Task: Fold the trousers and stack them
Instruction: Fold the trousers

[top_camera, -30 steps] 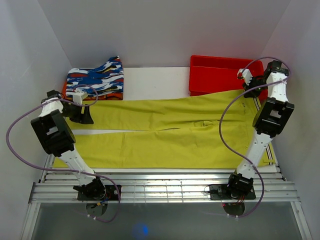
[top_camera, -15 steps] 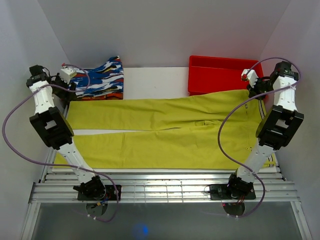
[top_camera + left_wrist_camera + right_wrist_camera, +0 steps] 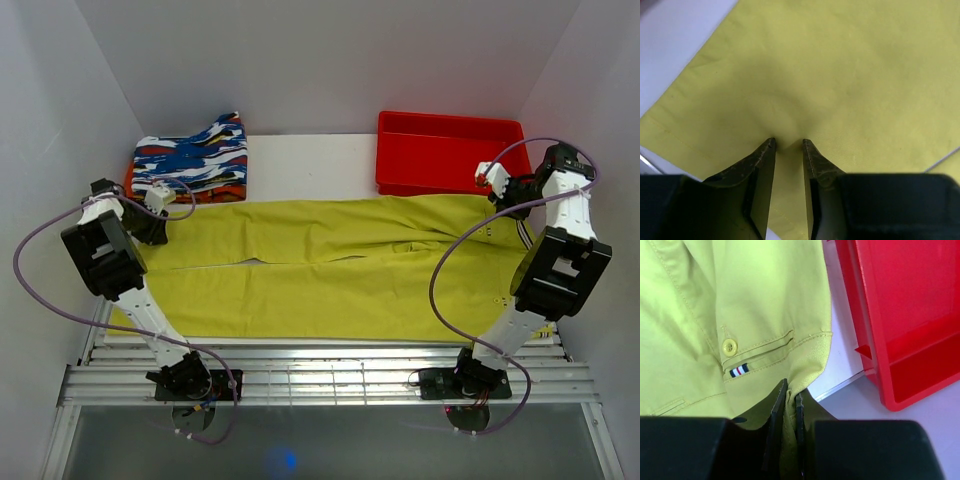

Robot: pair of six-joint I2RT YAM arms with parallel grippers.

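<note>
Top external shows your left gripper [image 3: 150,222] back down at mid-left, jaws half-closed pinching the trousers [image 3: 330,265] hem, right gripper [image 3: 500,195] clamped on the waistband at right, fold ready.

You are seeing the left gripper [image 3: 160,215] coming back down, its jaws narrowing on the trousers [image 3: 330,270], while the right gripper [image 3: 497,198] is drawing the waist off the red bin [image 3: 445,150].

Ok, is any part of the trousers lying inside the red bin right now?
No, in the top view the trousers lie on the table except for the waist end held up by the right gripper, their far edge short of the red bin.
</note>
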